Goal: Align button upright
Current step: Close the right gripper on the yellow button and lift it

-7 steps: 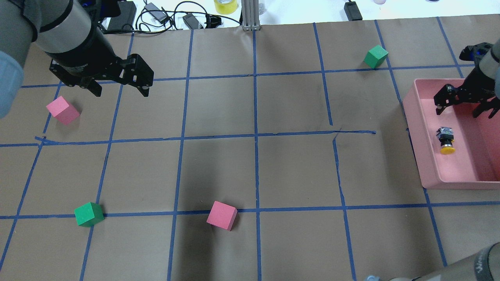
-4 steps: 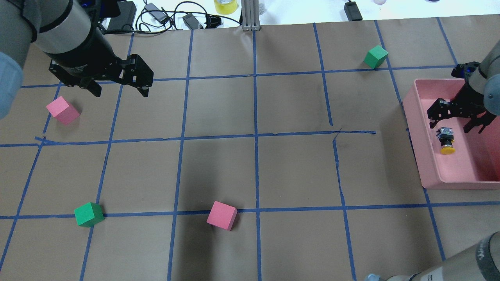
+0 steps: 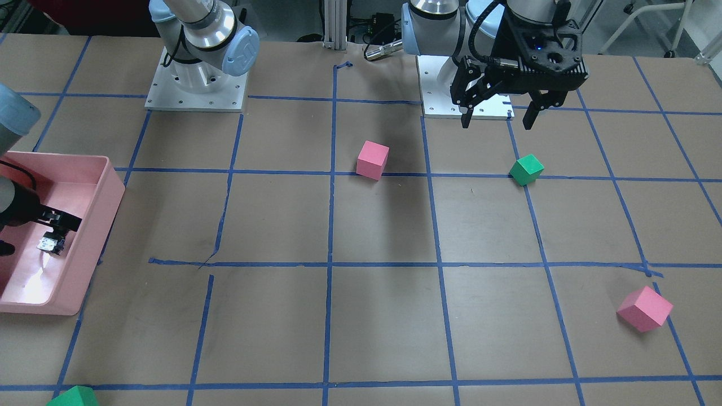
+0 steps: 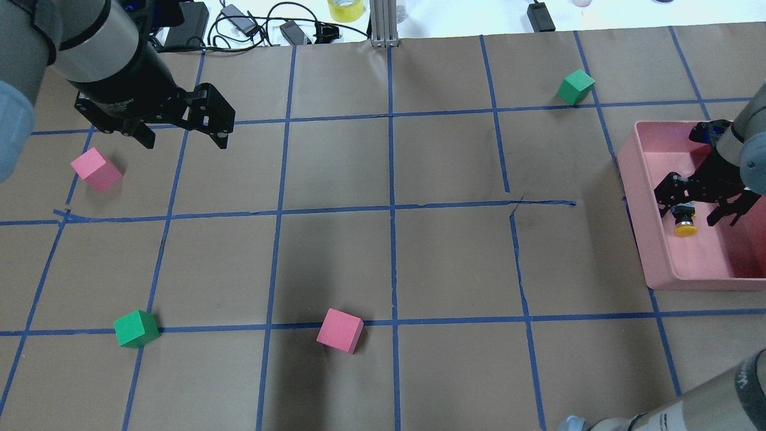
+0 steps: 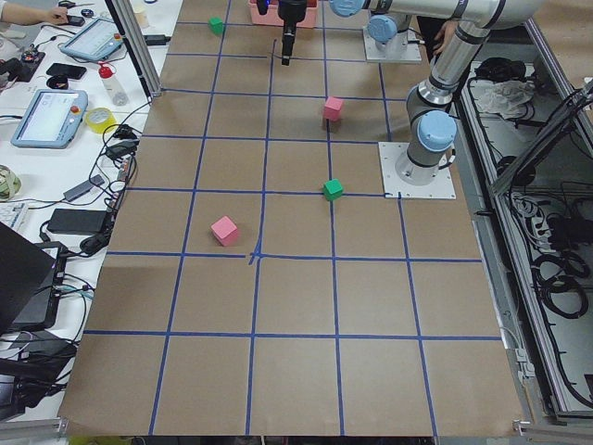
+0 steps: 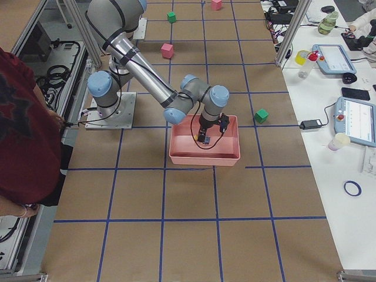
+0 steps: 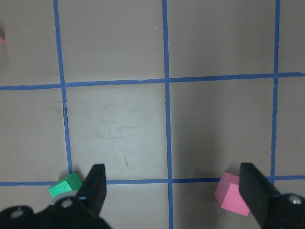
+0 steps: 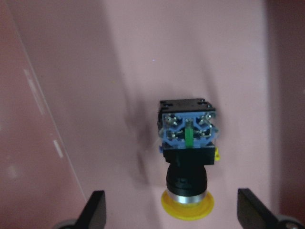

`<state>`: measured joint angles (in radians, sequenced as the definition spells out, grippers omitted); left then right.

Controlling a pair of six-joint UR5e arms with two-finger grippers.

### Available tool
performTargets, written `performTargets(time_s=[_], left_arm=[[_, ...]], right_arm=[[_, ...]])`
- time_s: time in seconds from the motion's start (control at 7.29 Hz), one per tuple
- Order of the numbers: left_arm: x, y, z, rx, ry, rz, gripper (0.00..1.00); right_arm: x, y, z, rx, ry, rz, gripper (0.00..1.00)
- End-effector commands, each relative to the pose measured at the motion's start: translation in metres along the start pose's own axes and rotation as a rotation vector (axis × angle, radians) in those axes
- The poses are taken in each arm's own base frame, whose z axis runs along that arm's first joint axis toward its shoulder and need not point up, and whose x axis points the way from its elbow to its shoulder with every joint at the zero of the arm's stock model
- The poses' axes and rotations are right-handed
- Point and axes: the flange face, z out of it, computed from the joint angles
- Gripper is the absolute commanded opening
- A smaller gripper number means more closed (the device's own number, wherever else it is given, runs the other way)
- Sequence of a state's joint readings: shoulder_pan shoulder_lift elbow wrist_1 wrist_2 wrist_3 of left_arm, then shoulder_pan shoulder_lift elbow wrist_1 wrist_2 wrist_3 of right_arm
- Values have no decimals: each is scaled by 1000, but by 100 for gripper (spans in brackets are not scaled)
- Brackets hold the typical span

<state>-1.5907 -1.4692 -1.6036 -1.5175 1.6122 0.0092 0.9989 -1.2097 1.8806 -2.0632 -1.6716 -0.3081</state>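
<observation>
The button [image 4: 686, 228] lies on its side in the pink tray [image 4: 639, 215], yellow cap toward the robot. My right gripper [image 4: 688, 216] is open and low in the tray, one finger on each side of the button, not touching it. In the right wrist view the button [image 8: 187, 152] lies between the open fingers [image 8: 95, 210], contact base away from the camera, cap near it. In the front-facing view the button [image 3: 49, 243] shows beside a right finger [image 3: 63, 223]. My left gripper [image 4: 186, 142] is open and empty above the table at the far left.
Pink cubes [image 4: 96, 169] [image 4: 340, 330] and green cubes [image 4: 136, 328] [image 4: 575, 86] lie scattered on the taped brown table. The tray walls [image 3: 107, 197] stand close around my right gripper. Cables and tape lie at the far edge [image 4: 344, 9].
My right gripper has moved toward the robot and down inside the tray, from beyond the button to straddling it, still open. The button and the left arm have not moved.
</observation>
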Motion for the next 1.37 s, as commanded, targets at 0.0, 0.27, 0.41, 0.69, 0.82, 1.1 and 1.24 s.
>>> performTargets(time_s=[0.0, 0.27, 0.41, 0.69, 0.82, 1.1, 1.24], left_arm=[[-1, 0, 0, -1, 0, -1, 100], [0, 1, 0, -1, 0, 0, 100], [-1, 0, 0, -1, 0, -1, 100], [-1, 0, 0, -1, 0, -1, 100], [-1, 0, 0, -1, 0, -1, 100], [-1, 0, 0, -1, 0, -1, 100], [-1, 0, 0, -1, 0, -1, 100]], right_arm=[[0, 1, 12, -23, -6, -5, 96], [15, 3, 13, -23, -17, -8, 96], [15, 2, 12, -21, -16, -7, 80], [14, 3, 13, -26, -26, 0, 0], [16, 0, 5, -13, -23, -1, 0], [21, -3, -20, 26, -1, 5, 0], [24, -4, -42, 35, 4, 6, 0]])
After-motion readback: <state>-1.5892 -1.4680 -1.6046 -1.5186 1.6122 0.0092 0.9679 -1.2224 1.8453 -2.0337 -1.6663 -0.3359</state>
